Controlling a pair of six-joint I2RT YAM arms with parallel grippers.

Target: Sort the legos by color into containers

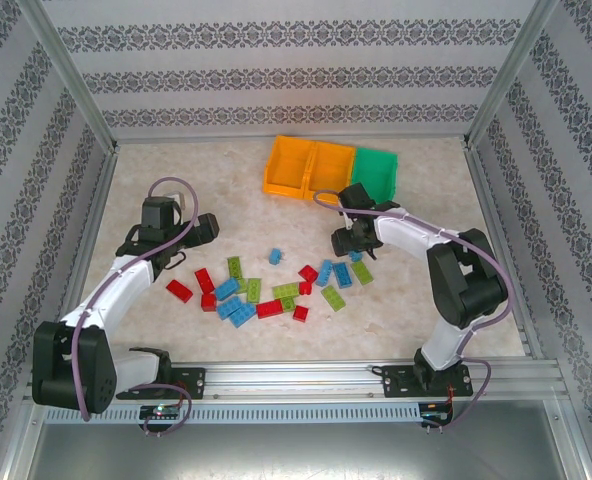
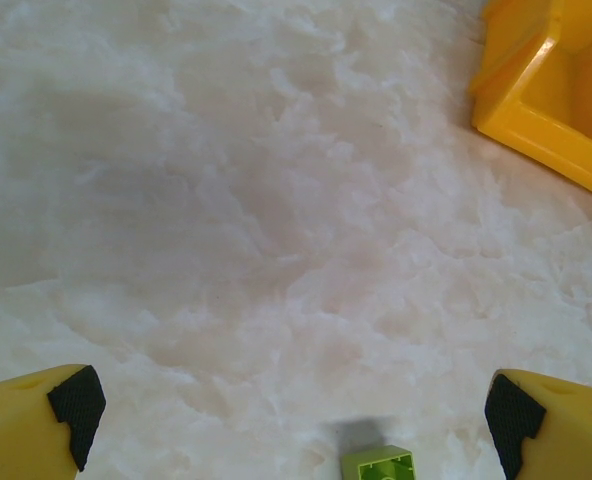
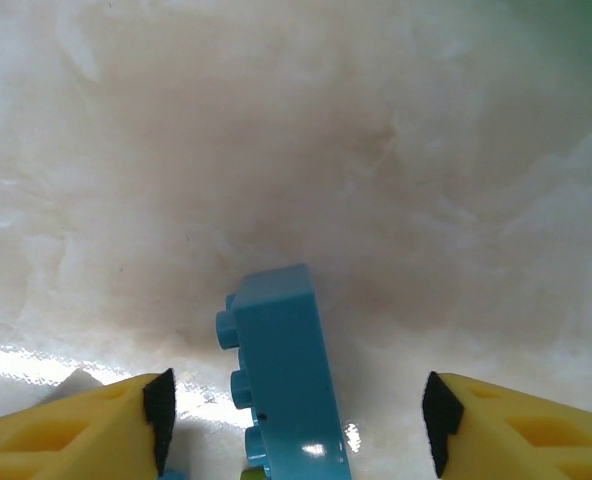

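Red, blue and light green legos [image 1: 266, 288] lie scattered in the middle of the table. The three joined containers stand at the back: two orange bins [image 1: 288, 166] [image 1: 329, 168] and a green bin [image 1: 377, 172]. My right gripper [image 1: 350, 243] [image 3: 296, 410] is open and low over the table, with a blue brick [image 3: 281, 385] lying on its side between its fingers, touching neither. My left gripper [image 1: 208, 230] [image 2: 291, 410] is open and empty above bare table left of the pile. A light green brick [image 2: 378, 466] lies just below it, and the corner of an orange bin [image 2: 551, 90] is ahead to its right.
Patterned walls and metal frame posts [image 1: 71, 85] enclose the marbled table [image 1: 426, 300] on three sides. A metal rail [image 1: 306, 378] with both arm bases runs along the near edge. Bare table lies between the pile and the bins.
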